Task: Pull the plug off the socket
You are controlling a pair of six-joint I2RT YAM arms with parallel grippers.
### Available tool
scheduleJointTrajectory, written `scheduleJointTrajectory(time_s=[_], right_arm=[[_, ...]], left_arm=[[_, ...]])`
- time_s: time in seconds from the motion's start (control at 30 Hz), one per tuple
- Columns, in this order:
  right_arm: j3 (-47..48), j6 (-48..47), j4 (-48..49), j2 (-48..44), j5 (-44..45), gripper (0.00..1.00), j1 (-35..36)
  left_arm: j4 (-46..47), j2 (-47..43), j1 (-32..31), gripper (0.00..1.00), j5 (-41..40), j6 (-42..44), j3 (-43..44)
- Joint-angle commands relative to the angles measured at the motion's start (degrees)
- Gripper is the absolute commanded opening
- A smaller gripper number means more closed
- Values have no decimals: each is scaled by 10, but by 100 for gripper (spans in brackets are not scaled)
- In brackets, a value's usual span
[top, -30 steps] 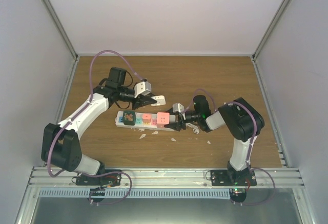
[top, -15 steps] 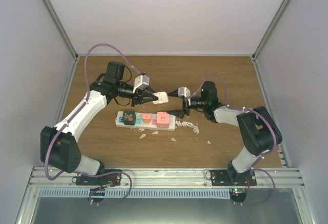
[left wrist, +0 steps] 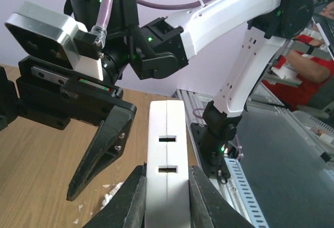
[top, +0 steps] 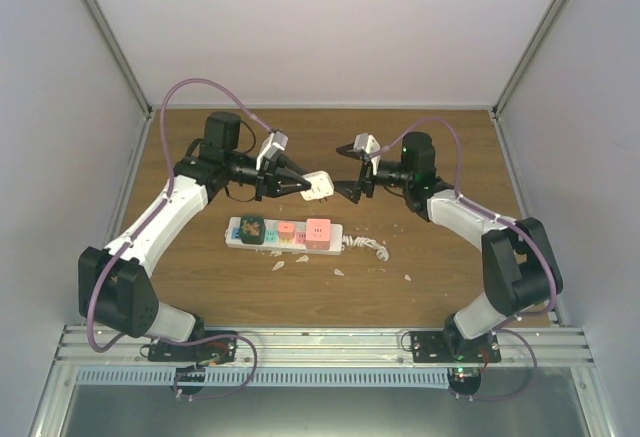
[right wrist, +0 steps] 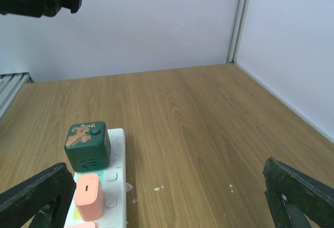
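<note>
The socket (top: pixel 285 235) is a long white power strip lying flat mid-table, its short cord (top: pixel 368 247) coiled at its right end. A dark green cube (top: pixel 251 227), a small pink plug (top: pixel 286 228) and a larger pink block (top: pixel 318 230) sit in it. My left gripper (top: pixel 305 188) is shut on a white plug (top: pixel 318 186), held in the air behind the strip. In the left wrist view the white plug (left wrist: pixel 167 155) stands between my fingers (left wrist: pixel 128 202). My right gripper (top: pixel 349 185) hangs open just right of the plug, nothing in it. The right wrist view shows the socket (right wrist: pixel 117 186) and green cube (right wrist: pixel 87 145) below.
Small white crumbs (top: pixel 338 272) lie scattered on the wooden table in front of the strip. White walls with metal corner posts (top: pixel 110 47) enclose the table on three sides. The aluminium rail (top: pixel 320 342) carrying both arm bases runs along the near edge.
My right gripper has left the strip's right end, risen toward the back and opened wide. My left gripper has carried the white plug upward.
</note>
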Motion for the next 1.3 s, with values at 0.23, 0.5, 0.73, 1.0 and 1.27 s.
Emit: scheduleJointTrajectory(time_s=[0.23, 0.5, 0.73, 1.0, 1.27], right_arm=[[-3, 66, 27, -42, -45, 100, 23], [-19, 71, 44, -52, -75, 100, 38], [-31, 65, 49, -57, -81, 100, 45], [-27, 87, 60, -58, -59, 100, 44], [-20, 124, 89, -51, -20, 98, 42]], left_arm=[[111, 1, 3, 0, 18, -105, -31], [168, 11, 4, 0, 22, -155, -49], [221, 20, 19, 0, 15, -211, -63], [233, 17, 18, 0, 5, -210, -72], [235, 16, 6, 0, -4, -214, -74]])
